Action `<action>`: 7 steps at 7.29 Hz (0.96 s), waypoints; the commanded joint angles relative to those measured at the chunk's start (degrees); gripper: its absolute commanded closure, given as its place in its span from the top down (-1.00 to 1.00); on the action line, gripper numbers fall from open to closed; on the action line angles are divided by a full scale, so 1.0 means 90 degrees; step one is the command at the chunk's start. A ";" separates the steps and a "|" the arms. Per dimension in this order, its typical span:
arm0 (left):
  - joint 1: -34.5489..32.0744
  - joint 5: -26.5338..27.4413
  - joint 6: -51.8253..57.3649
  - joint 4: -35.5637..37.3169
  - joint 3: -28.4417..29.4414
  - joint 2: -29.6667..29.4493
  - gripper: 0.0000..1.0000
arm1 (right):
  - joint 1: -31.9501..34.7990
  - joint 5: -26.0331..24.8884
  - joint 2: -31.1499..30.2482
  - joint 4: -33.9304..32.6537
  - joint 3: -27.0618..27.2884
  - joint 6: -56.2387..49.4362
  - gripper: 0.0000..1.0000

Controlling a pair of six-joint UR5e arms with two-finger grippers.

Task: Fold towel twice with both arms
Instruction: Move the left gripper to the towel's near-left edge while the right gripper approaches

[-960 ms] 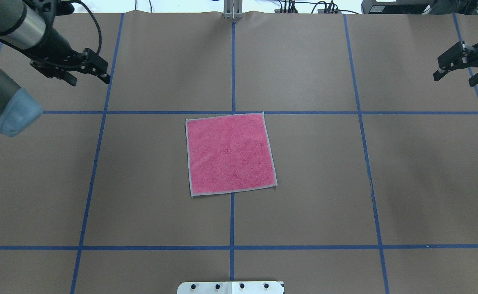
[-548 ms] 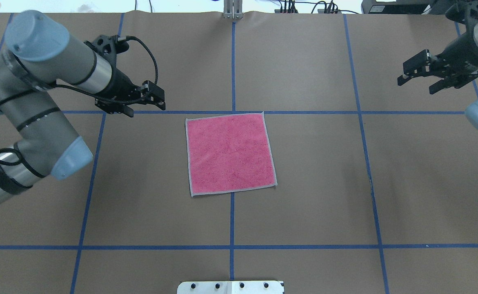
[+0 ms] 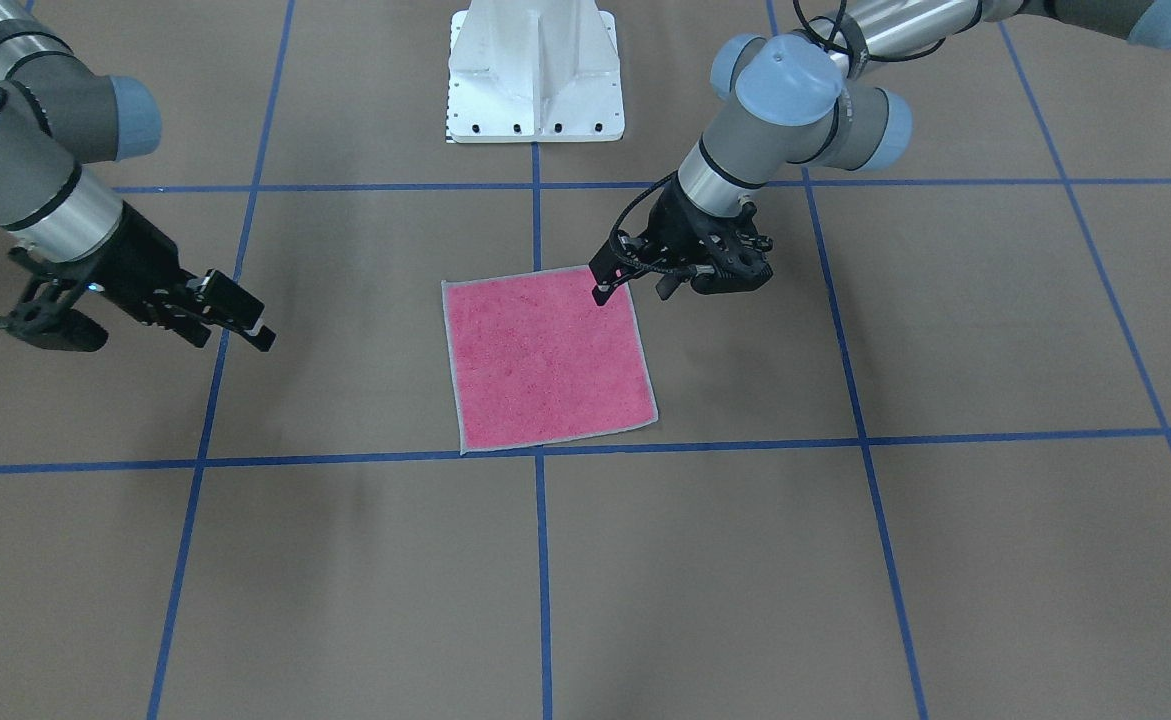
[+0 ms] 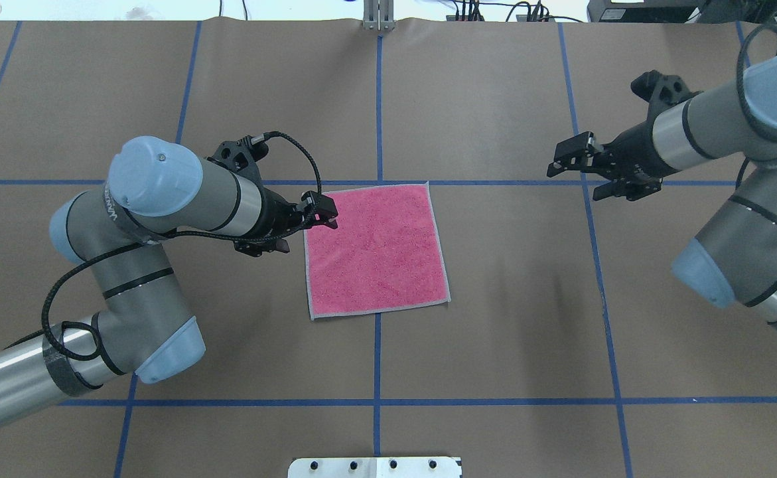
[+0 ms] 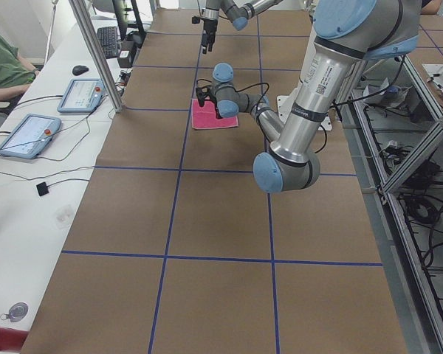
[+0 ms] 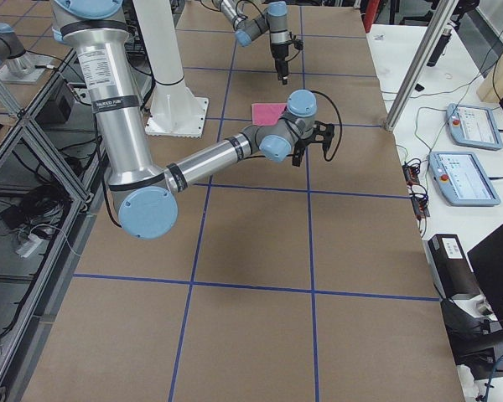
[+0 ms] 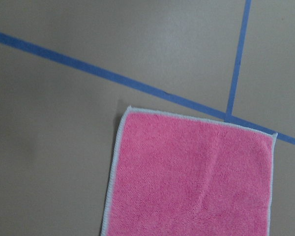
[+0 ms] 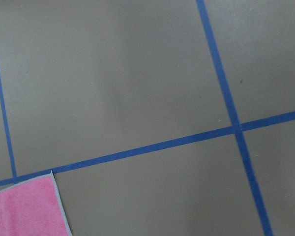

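Hovering: left fingers [image 4: 320,214] apart over towel [image 4: 378,249] corner | right fingers [image 4: 574,151] apart, well aside | white base [image 3: 535,70] nearby

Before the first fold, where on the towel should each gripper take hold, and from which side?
Probably pinch the towel at two corners of one edge, left gripper on the left, right gripper on the right, both coming down from above. It lies flat, pink face up, so only the thin hem at a corner gives something to pinch.

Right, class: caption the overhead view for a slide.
Left gripper at a corner of the flat pink towel; right gripper open, well off it.
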 commanded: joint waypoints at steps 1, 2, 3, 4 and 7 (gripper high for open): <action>0.0542 0.0065 -0.0336 0.0006 0.0044 0.0056 1.00 | -0.0410 -0.0125 0.0023 0.0245 0.0123 0.0372 1.00; 0.0680 0.0201 -0.0326 0.0016 0.0131 0.0086 1.00 | -0.0499 -0.0125 0.0052 0.0245 0.0153 0.0372 1.00; 0.0778 0.0328 -0.0326 0.0016 0.0238 0.0086 1.00 | -0.0596 -0.0125 0.0061 0.0245 0.0240 0.0372 1.00; 0.0808 0.0329 -0.0326 0.0016 0.0249 0.0076 0.99 | -0.0636 -0.0125 0.0071 0.0245 0.0241 0.0372 1.00; 0.0876 0.0339 -0.0297 0.0016 0.0298 0.0086 0.89 | -0.0675 -0.0096 0.0062 0.0235 0.0338 0.0372 1.00</action>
